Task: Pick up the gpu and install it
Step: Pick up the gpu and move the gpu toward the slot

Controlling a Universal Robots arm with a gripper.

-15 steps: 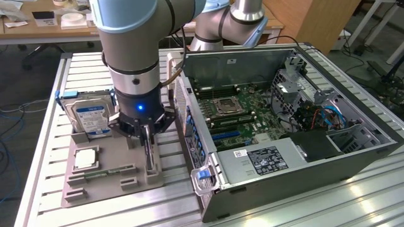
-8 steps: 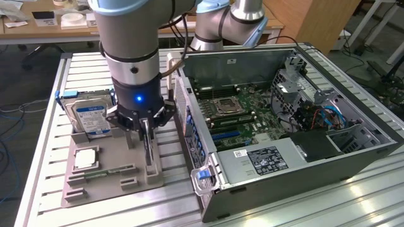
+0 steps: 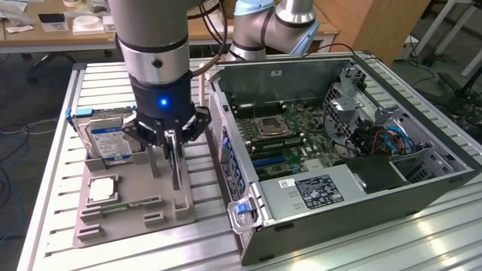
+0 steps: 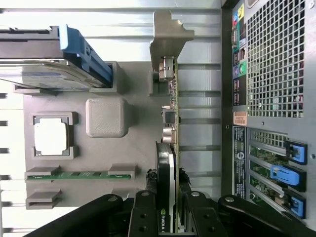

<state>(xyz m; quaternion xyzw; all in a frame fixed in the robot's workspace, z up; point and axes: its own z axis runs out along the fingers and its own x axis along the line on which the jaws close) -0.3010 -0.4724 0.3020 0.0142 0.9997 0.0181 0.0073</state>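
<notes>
A slatted metal surface [image 3: 421, 237] carries everything. On the exterior view's right, an open computer case [image 3: 444, 169] lies with its motherboard [image 3: 283, 132] exposed. Its perforated rear wall [image 4: 274, 59] and blue slot latches [image 4: 295, 151] face the parts holder, close beside it.

The arm [image 3: 154, 51] comes down over a grey parts holder [image 3: 132, 226]. A hard drive [image 3: 112, 144] stands upright at the holder's far end.

The gpu [image 3: 175, 166] hangs on edge over the holder's side nearest the case, with its lower edge clear of the holder's slot. Its pale bracket [image 4: 168, 37] points away from the wrist. The jaws are clamped on the card's upper edge, one finger [image 4: 145, 212] on each face.

A grey post [image 3: 154, 164] rises just beside the card, on the side away from the case. Farther from the case lie a square processor [image 3: 101, 190] and a narrow memory stick [image 4: 79, 175], each in its own recess, well apart from the jaws.
</notes>
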